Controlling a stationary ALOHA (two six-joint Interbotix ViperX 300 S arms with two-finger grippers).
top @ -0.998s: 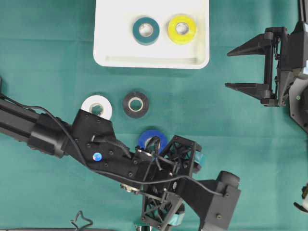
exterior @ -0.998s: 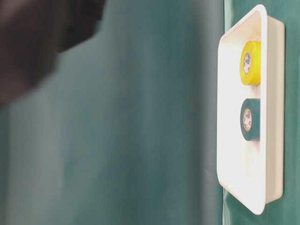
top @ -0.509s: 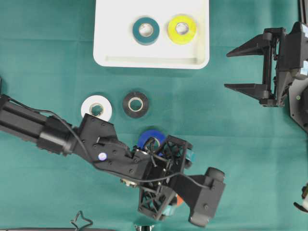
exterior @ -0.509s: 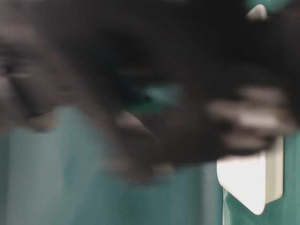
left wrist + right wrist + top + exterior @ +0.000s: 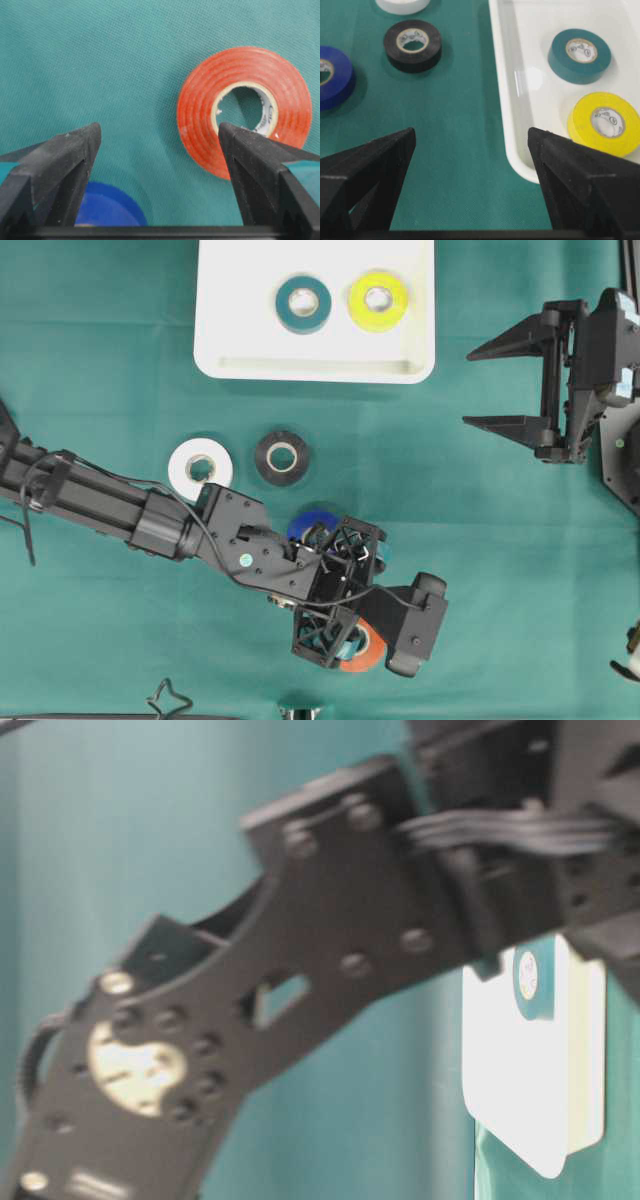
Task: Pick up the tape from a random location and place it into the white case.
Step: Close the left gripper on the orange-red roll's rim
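In the overhead view, a shallow white rectangular plastic case [image 5: 315, 350] is being shown at the top of the green cloth [image 5: 100, 360], with a teal roll of tape [image 5: 303, 303] and a yellow roll of tape [image 5: 377, 300] lying inside it. Below the case, a white roll [image 5: 200, 466] and a black roll [image 5: 281, 457] are lying side by side, and a blue roll [image 5: 312, 521] is being partly covered by the left arm. The left gripper [image 5: 345, 645] is being held over an orange-red roll of tape [image 5: 366, 649], its fingers released. The right gripper [image 5: 500, 381] is being held spread wide, nothing grasped, at the right edge.

In the table-level view, most of the scene is being blocked by the blurred black arm [image 5: 260, 1010].

In the left wrist view, the orange-red roll is being shown lying flat, with one finger [image 5: 250, 160] overlapping its rim.

In the right wrist view, the case is being shown at the upper right, mostly beyond the right finger.
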